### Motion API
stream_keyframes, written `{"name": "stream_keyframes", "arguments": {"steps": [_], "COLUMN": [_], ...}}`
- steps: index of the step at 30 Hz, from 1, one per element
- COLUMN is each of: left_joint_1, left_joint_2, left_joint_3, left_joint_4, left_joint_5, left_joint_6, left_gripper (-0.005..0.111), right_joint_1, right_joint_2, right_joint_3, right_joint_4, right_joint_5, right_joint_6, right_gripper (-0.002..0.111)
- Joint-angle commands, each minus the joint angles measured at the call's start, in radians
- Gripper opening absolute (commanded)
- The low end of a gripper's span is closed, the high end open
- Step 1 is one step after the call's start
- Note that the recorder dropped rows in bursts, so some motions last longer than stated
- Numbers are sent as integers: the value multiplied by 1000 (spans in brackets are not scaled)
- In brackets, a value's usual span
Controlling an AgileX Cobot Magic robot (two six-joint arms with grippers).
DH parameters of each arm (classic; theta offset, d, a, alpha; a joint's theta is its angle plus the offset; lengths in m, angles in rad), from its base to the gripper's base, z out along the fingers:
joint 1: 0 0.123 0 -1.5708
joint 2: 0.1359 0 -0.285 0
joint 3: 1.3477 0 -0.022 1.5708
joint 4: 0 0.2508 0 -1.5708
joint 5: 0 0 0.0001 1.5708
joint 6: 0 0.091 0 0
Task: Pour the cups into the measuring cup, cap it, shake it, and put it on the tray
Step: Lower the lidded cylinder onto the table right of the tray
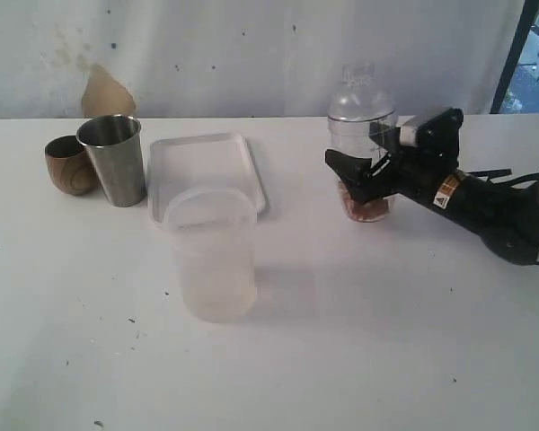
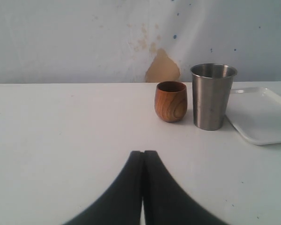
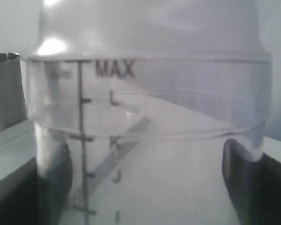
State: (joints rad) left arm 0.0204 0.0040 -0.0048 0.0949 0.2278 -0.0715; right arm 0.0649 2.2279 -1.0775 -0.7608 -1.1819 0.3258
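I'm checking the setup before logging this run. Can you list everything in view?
table: one, white, under everything
wall: one, whitish, behind the table
wooden cup: one, brown, far left
steel cup: one, silver, beside the wooden cup
tray: one, white, right of the steel cup
frosted tumbler: one, translucent, in front of the tray
measuring cup: one, clear, capped, brownish contents, right side
left tool: one, black, shut, facing the two cups
right tool: one, black, clasping the measuring cup

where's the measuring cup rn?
The measuring cup is on the right of the exterior view, capped and gripped by the right gripper. Its nearest neighbour is the white tray, to its left.
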Motion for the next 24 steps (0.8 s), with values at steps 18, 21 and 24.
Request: {"name": "stream_keyframes", "arguments": {"steps": [18,21,24], "left_joint_1": [-4,-4,-4], "left_joint_2": [-4,-4,-4], "left_joint_3": [5,5,5], "left_joint_4": [-2,-2,-2], "left_joint_5": [-3,-3,-3], "left_joint_6": [2,2,2], "left_gripper": [0,0,0], "right_joint_1": [235,266,315], "right_joint_2": [66,68,100], "right_joint_3": [-492,-562,-622], "right_joint_4": [9,9,19], "right_joint_5": [52,147,246], "right_joint_6": [104,151,145], "right_gripper": [0,0,0]}}
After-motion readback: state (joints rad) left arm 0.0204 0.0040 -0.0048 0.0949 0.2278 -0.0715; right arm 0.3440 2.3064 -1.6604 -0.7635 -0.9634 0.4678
